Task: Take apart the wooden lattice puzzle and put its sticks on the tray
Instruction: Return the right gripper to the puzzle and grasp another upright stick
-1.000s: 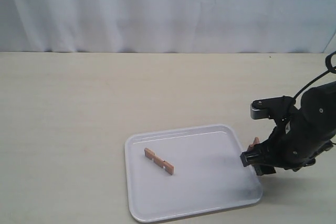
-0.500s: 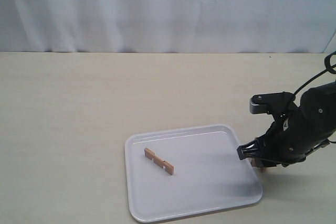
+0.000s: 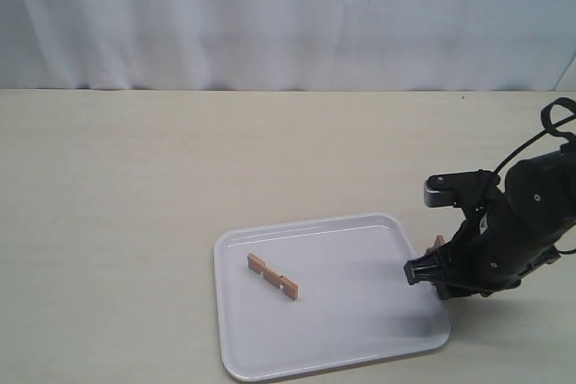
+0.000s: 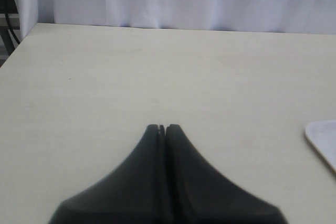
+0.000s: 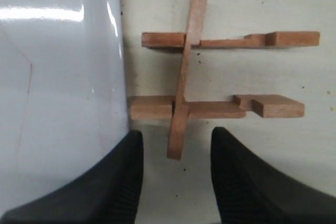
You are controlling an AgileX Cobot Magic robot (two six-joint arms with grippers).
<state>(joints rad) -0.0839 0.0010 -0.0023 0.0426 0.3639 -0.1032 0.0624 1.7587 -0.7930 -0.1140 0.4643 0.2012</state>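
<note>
The wooden lattice puzzle lies on the table right beside the tray's rim; three sticks remain joined, two parallel bars crossed by one. My right gripper hovers open over it, the crossing stick's end between its fingers, untouched. In the exterior view the right gripper sits at the white tray's right edge, with only a tip of the puzzle showing. One loose stick lies on the tray. My left gripper is shut, empty, over bare table.
The pale table stretches wide to the left and behind the tray. A white curtain closes off the back. A corner of the tray shows at the edge of the left wrist view.
The right arm rose a little half a second ago, then came back; the puzzle's tip shows again beside the tray rim. The stick on the tray has not moved.
</note>
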